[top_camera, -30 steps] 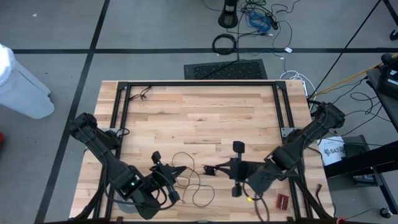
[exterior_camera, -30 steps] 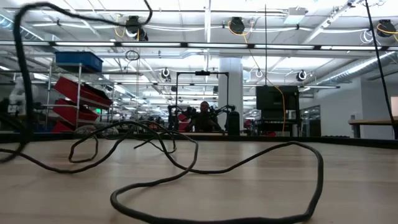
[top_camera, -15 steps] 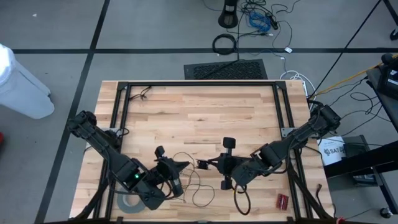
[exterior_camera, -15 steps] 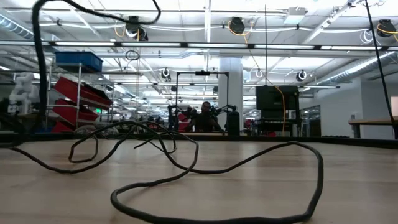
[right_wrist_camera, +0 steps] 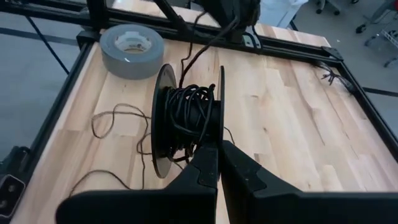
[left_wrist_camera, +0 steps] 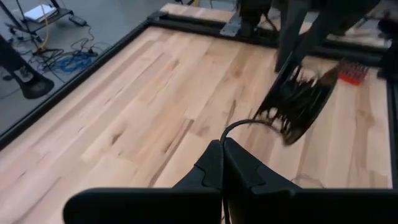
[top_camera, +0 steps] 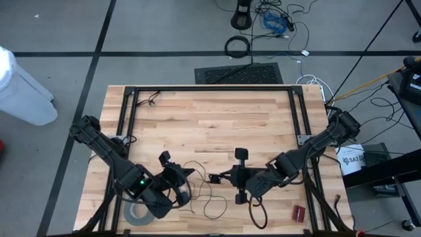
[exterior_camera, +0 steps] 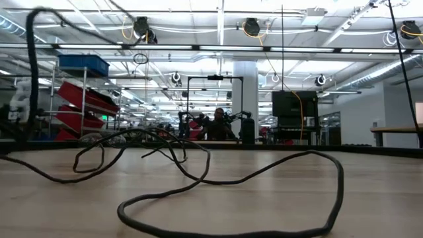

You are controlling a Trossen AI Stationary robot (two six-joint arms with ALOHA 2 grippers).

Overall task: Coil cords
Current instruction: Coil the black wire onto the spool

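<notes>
The cord is a thin dark wire. Part of it is wound on a small black spool (right_wrist_camera: 186, 121), and the rest lies in slack loops (top_camera: 207, 197) on the wooden table, near its front edge; the loops (exterior_camera: 231, 178) show close up in the low view. My right gripper (right_wrist_camera: 218, 148) is shut on the spool, right of the table's middle (top_camera: 216, 178). My left gripper (left_wrist_camera: 222, 146) faces it from the left (top_camera: 191, 174), shut on the wire. My left gripper pinches the wire (left_wrist_camera: 227, 132) between its two fingertips. From there a short stretch arcs over to the spool (left_wrist_camera: 298, 102). The fingers slant down toward the table's right. My right gripper pinches the rim of one spool flange (right_wrist_camera: 221, 134) between its fingers, slanting down from the table's right. The spool is lifted clear of the table, its flanges standing upright.
A grey tape roll (top_camera: 137, 212) lies at the near left corner beside my left arm, and shows also in the right wrist view (right_wrist_camera: 132, 42). A small red object (top_camera: 299, 212) lies at the near right. A black frame (top_camera: 204, 89) rims the table.
My right gripper has carried the spool toward the table's left and a little down, closer to my left gripper. My left gripper has shifted slightly toward the far edge, and the raised stretch of wire has swung with it. The loops on the table have stayed put.
</notes>
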